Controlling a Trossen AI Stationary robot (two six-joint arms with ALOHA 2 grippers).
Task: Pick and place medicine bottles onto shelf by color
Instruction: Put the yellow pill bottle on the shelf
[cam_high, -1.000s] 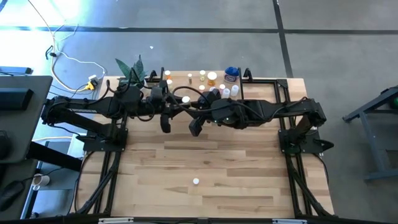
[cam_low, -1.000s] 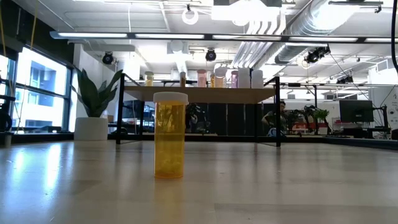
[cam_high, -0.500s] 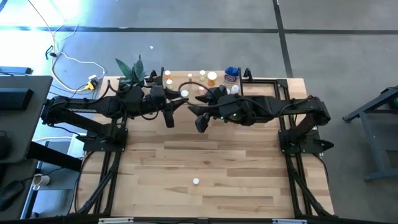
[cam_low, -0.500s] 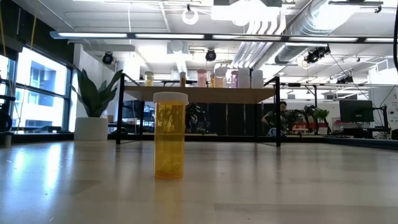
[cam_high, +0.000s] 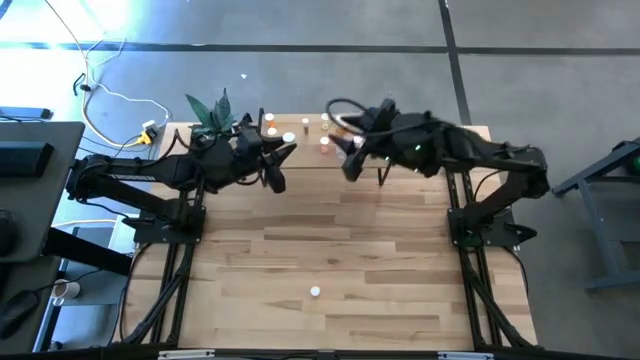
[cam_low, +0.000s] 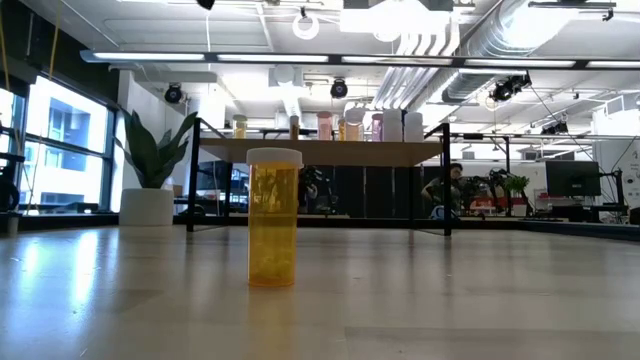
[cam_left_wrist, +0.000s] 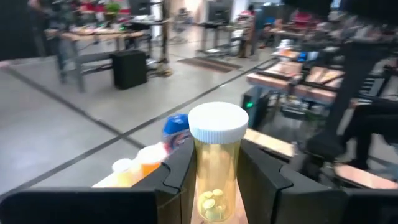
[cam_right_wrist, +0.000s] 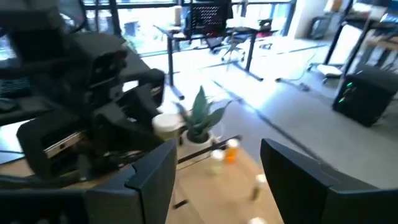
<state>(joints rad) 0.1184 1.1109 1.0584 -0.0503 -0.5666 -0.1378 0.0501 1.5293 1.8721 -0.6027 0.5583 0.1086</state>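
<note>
The left gripper (cam_left_wrist: 214, 180) clamped a white-capped yellow bottle (cam_left_wrist: 216, 163) upright, cap up and long axis vertical, at the shelf (cam_low: 320, 151), while another yellow bottle (cam_low: 273, 217) stood upright alone on the table (cam_low: 450, 300) and the right gripper (cam_right_wrist: 214, 165) hung open-jawed, empty.

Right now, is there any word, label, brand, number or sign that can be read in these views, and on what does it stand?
None can be read.
Yellow bottle standing alone on the table: no label shows.
Yellow bottle held in the left tool: white cap, pills inside, no print visible.
Bottles on the shelf: too small to show any print.
Blue bottle: blurred, nothing legible.
Room beyond: no readable signs.
</note>
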